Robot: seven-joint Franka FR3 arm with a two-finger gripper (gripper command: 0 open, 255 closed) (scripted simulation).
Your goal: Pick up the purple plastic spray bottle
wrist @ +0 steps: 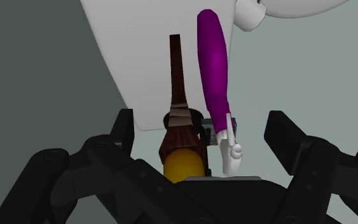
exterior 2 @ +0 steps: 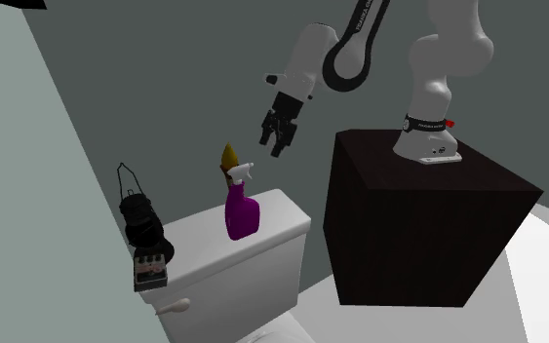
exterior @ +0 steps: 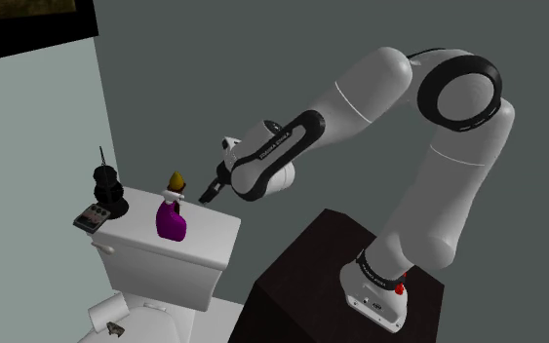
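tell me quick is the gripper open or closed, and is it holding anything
Gripper: open, holding nothing; its fingers stand apart, not touching the purple spray bottle.

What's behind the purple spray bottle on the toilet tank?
A brown and yellow object stands behind the bottle; the bottle covers its lower part in both exterior views.

Toilet tank (exterior: 214,232) (white) carries purple spray bottle (exterior: 173,222), black lantern (exterior: 107,187)
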